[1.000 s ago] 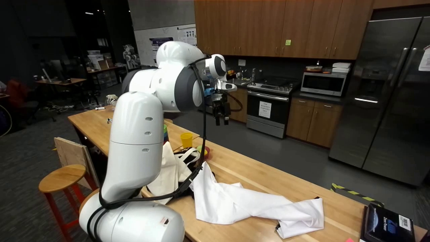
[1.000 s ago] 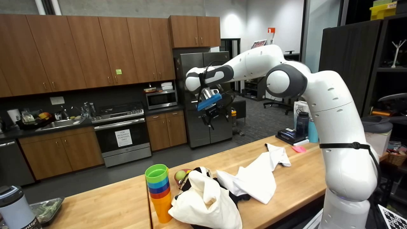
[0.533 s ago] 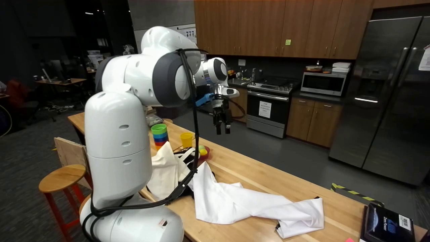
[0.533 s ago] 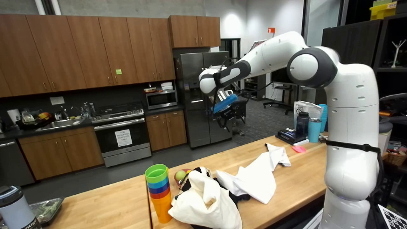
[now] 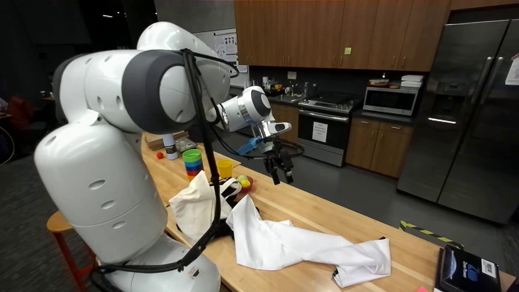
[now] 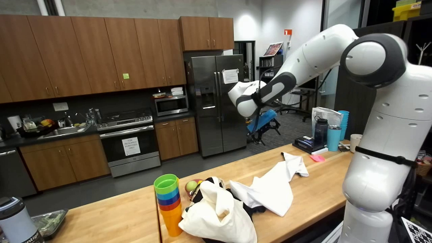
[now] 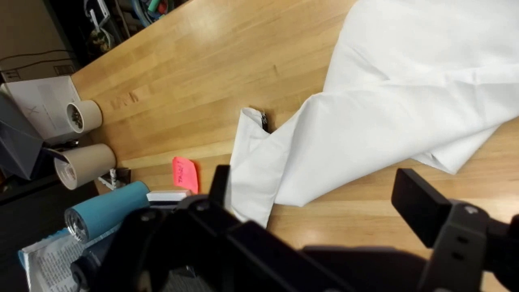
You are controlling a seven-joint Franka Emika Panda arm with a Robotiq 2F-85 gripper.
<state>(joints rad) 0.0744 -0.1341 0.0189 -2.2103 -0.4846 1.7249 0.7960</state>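
Gripper [image 5: 282, 179]: black, two-fingered; fingers [image 7: 421, 207] spread wide; hangs above the pale wooden tabletop [image 5: 308, 205].

White cloth [image 7: 365, 129]: the thing nearest the gripper; lies on the tabletop, twisted and creased into a long strip. In both exterior views it sits below and apart from the gripper. One narrow, folded end shows a small dark edge; the wide end lies near the cream tote bag, black fabric between.

Cream tote bag [image 6: 219, 212]: slumped, pale strap looped.

Red bowl [image 5: 251, 187]: near the bag; holds round green and yellow items [image 5: 245, 183].

Yellow cup [image 5: 225, 168]: upright, near the bowl.

Stack of coloured cups [image 6: 171, 202]: nested; green uppermost, orange lowest; just beside the bag.

Pink note [image 7: 185, 174]: handwritten, flat, near the cloth's narrow end.

Black box [image 6: 305, 144]: flat, just beside a dark bottle [image 6: 320, 133]; blue tumbler [image 6: 334, 139] upright next to the bottle.

Two beige cups [image 7: 91, 113]: near the tumbler, in the wrist view.

Light-blue bottle [image 6: 20, 222] and clear tray [image 6: 62, 217]: towards the opposite end of the tabletop.

Background: stove [image 6: 130, 145] with paper sign [image 6: 131, 146]; microwave [image 6: 172, 105]; dark refrigerator [image 5: 478, 142]; brown wall cabinets [image 6: 87, 50].
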